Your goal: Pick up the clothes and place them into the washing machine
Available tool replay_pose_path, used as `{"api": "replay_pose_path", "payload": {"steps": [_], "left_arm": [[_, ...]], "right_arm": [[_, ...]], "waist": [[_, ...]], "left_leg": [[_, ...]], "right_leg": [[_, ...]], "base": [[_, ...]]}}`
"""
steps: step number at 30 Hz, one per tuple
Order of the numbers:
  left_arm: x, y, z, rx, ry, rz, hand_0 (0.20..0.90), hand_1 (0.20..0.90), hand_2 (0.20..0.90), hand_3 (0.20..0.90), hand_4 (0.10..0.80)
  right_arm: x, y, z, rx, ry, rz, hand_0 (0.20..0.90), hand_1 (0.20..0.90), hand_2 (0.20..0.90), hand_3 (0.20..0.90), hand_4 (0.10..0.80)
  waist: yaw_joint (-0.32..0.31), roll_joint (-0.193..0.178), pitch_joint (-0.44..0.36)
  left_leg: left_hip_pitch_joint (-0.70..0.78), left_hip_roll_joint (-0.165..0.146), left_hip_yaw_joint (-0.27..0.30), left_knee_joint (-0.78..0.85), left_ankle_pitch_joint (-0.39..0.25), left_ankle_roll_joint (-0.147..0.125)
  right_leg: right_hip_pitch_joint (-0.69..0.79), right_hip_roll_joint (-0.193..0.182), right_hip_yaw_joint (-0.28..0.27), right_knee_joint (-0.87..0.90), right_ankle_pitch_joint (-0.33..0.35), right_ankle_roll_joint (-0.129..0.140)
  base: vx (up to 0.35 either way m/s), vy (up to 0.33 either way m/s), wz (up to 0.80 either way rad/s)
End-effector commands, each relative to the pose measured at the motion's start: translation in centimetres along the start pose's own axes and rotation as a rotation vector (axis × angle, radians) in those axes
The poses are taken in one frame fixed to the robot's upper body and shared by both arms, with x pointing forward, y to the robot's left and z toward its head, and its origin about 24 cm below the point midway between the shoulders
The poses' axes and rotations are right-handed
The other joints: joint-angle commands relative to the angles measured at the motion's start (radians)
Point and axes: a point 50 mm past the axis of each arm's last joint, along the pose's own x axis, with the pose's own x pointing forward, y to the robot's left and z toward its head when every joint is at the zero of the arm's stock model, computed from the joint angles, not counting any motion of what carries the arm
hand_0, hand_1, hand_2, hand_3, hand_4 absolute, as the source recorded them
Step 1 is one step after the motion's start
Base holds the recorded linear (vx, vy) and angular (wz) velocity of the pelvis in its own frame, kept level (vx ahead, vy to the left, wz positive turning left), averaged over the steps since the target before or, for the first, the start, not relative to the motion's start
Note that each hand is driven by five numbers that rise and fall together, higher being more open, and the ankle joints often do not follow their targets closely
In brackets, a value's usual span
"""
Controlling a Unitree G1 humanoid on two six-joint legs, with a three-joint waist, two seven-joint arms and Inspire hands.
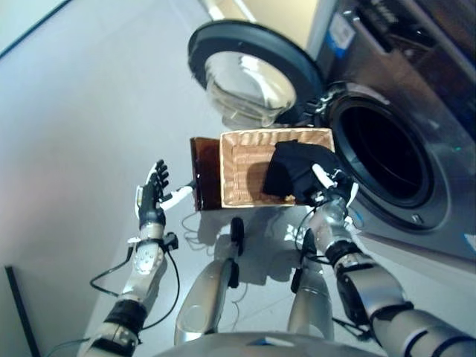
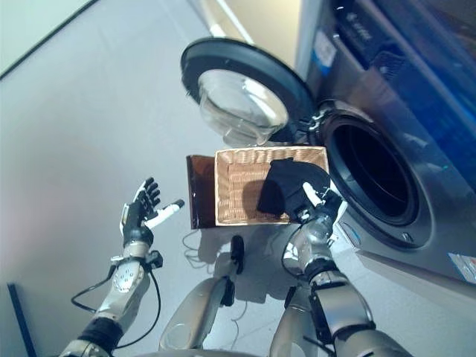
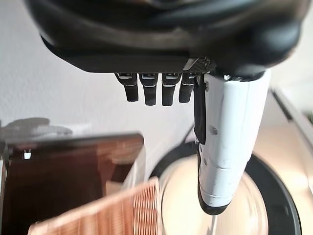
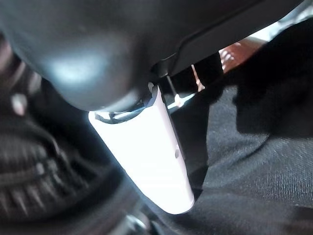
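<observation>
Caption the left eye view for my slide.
Right hand grips black cloth over the basket beside the open washer; left hand open.

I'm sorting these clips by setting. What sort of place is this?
Probably a laundry area: a front-loading washing machine with its round door open, and a wicker basket holding dark clothes beside it.
</observation>
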Motion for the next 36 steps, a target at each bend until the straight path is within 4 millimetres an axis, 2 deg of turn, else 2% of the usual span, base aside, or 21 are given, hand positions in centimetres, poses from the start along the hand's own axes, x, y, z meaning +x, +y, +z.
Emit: {"api": "replay_pose_path", "payload": {"steps": [1,6,7,8,9,11,12,13,17,19,22,26,30,31,32,36], "left_arm": [[-0.1,-0.1,1.2,-0.048,-0.099,-0.015,0.9,0.9,0.9,0.9,0.8],[-0.2,-0.3,1.1,-0.048,-0.095,-0.03,0.9,0.9,0.9,0.9,0.8],[-0.2,-0.3,1.0,-0.045,-0.093,-0.029,0.9,0.9,0.9,0.9,0.8],[-0.1,-0.4,1.2,-0.045,-0.098,-0.035,0.9,0.9,0.9,0.9,0.8],[-0.2,-0.4,1.3,-0.04,-0.099,-0.044,0.9,0.9,0.9,0.9,0.8],[-0.2,-0.3,1.4,-0.035,-0.105,-0.049,0.9,0.9,0.9,0.9,0.8],[-0.2,-0.3,1.4,-0.035,-0.105,-0.048,0.9,0.9,0.9,0.9,0.8],[-0.2,0.1,1.4,-0.023,-0.103,-0.035,0.9,0.9,0.9,0.9,0.8],[-0.2,0.7,1.4,-0.02,-0.102,-0.011,0.9,0.9,0.9,0.9,0.8],[0.0,1.6,1.8,-0.031,-0.116,0.02,0.9,0.9,0.9,0.9,0.8],[0.1,2.1,2.0,-0.036,-0.123,0.034,0.9,0.9,0.9,0.9,0.8],[0.3,2.3,2.0,-0.042,-0.124,0.043,0.9,0.9,0.9,0.9,0.8],[0.6,2.7,2.4,-0.043,-0.144,0.06,0.9,0.9,0.9,0.9,0.8],[0.6,2.7,2.4,-0.043,-0.144,0.06,0.9,0.9,0.9,0.9,0.8],[0.7,2.8,2.6,-0.037,-0.157,0.068,0.9,0.9,0.9,0.9,0.8],[1.0,2.6,3.0,-0.024,-0.175,0.067,0.9,0.9,0.9,0.9,0.8]], "right_arm": [[0.6,-0.3,4.0,0.143,-0.192,0.008,0.2,0.2,0.2,0.2,0.3],[1.2,-0.4,4.1,0.023,-0.182,-0.01,0.2,0.2,0.2,0.2,0.3],[1.4,-0.1,4.3,-0.021,-0.181,-0.006,0.233,0.233,0.233,0.233,0.324],[1.5,0.4,4.4,-0.095,-0.181,0.002,0.551,0.551,0.551,0.551,0.551],[1.8,0.8,4.7,-0.209,-0.192,0.008,0.9,0.9,0.9,0.9,0.8],[1.7,1.9,5.3,-0.355,-0.238,0.051,0.9,0.9,0.9,0.9,0.8],[1.7,1.9,5.3,-0.356,-0.238,0.051,0.9,0.9,0.9,0.9,0.8],[1.8,2.5,6.1,-0.465,-0.289,0.056,0.9,0.9,0.9,0.9,0.8],[1.6,3.4,6.4,-0.532,-0.316,0.103,0.9,0.9,0.9,0.9,0.8],[1.3,4.6,6.3,-0.636,-0.342,0.212,0.9,0.9,0.9,0.9,0.8],[0.7,5.9,6.4,-0.741,-0.396,0.308,0.9,0.9,0.9,0.9,0.8],[0.6,6.2,6.2,-0.84,-0.417,0.349,0.9,0.9,0.9,0.9,0.8],[-0.2,7.8,6.3,-1.089,-0.549,0.454,0.9,0.9,0.9,0.9,0.8],[-0.2,7.8,6.3,-1.089,-0.549,0.454,0.9,0.9,0.9,0.9,0.8],[-0.4,7.9,6.2,-1.242,-0.624,0.471,0.9,0.9,0.9,0.9,0.8],[0.6,6.9,6.4,-1.408,-0.626,0.392,0.9,0.9,0.9,0.9,0.8]], "waist": [[-0.01,0.036,-0.053],[-0.009,0.047,-0.054],[-0.008,0.048,-0.053],[-0.005,0.048,-0.051],[0.001,0.046,-0.05],[0.005,0.044,-0.046],[0.004,0.044,-0.046],[0.007,0.04,-0.042],[0.008,0.029,-0.039],[0.013,0.003,-0.035],[0.013,-0.018,-0.03],[0.012,-0.037,-0.025],[0.014,-0.069,-0.01],[0.014,-0.069,-0.011],[0.013,-0.081,-0.006],[0.021,-0.091,0.0]], "left_leg": [[-0.042,-0.01,-0.015,0.042,-0.076,-0.063],[-0.042,-0.009,0.005,0.051,-0.085,-0.058],[-0.044,-0.008,0.008,0.055,-0.085,-0.058],[-0.047,-0.007,0.01,0.058,-0.086,-0.059],[-0.052,-0.005,0.009,0.059,-0.084,-0.059],[-0.056,-0.002,0.003,0.058,-0.078,-0.062],[-0.056,-0.002,0.003,0.058,-0.078,-0.062],[-0.061,0.0,-0.003,0.06,-0.075,-0.064],[-0.067,0.002,-0.01,0.061,-0.073,-0.067],[-0.079,0.006,-0.016,0.063,-0.069,-0.069],[-0.088,0.009,-0.02,0.066,-0.067,-0.069],[-0.096,0.013,-0.023,0.072,-0.068,-0.071],[-0.113,0.021,-0.03,0.089,-0.067,-0.072],[-0.114,0.021,-0.03,0.089,-0.067,-0.072],[-0.119,0.025,-0.036,0.092,-0.066,-0.075],[-0.134,0.029,-0.048,0.098,-0.063,-0.078]], "right_leg": [[0.018,-0.011,0.005,0.011,-0.049,-0.039],[0.0,-0.005,0.033,0.01,-0.037,-0.04],[-0.005,-0.003,0.036,0.011,-0.035,-0.041],[-0.012,-0.001,0.04,0.014,-0.035,-0.042],[-0.014,0.0,0.036,0.015,-0.034,-0.044],[-0.014,0.002,0.028,0.016,-0.035,-0.047],[-0.013,0.002,0.027,0.016,-0.035,-0.047],[-0.013,0.005,0.02,0.019,-0.038,-0.049],[-0.013,0.008,0.014,0.022,-0.041,-0.053],[-0.019,0.012,0.008,0.027,-0.041,-0.057],[-0.025,0.016,0.005,0.029,-0.041,-0.058],[-0.029,0.017,0.002,0.032,-0.041,-0.06],[-0.039,0.025,-0.004,0.043,-0.043,-0.064],[-0.039,0.025,-0.005,0.043,-0.043,-0.064],[-0.043,0.029,-0.007,0.047,-0.045,-0.066],[-0.053,0.031,-0.019,0.057,-0.049,-0.07]], "base": [[0.082,0.068,-0.04],[0.011,0.02,-0.28],[-0.013,-0.008,-0.13],[-0.021,-0.041,-0.08],[-0.019,-0.063,-0.04],[-0.014,-0.055,-0.02],[-0.006,-0.046,0.02],[0.0,0.0,0.0],[-0.008,-0.049,0.08],[-0.013,-0.06,0.07],[-0.022,-0.033,0.12],[-0.018,-0.02,0.04],[-0.04,-0.036,0.01],[-0.038,-0.031,0.02],[-0.038,-0.037,0.07],[-0.04,-0.038,0.07]]}}
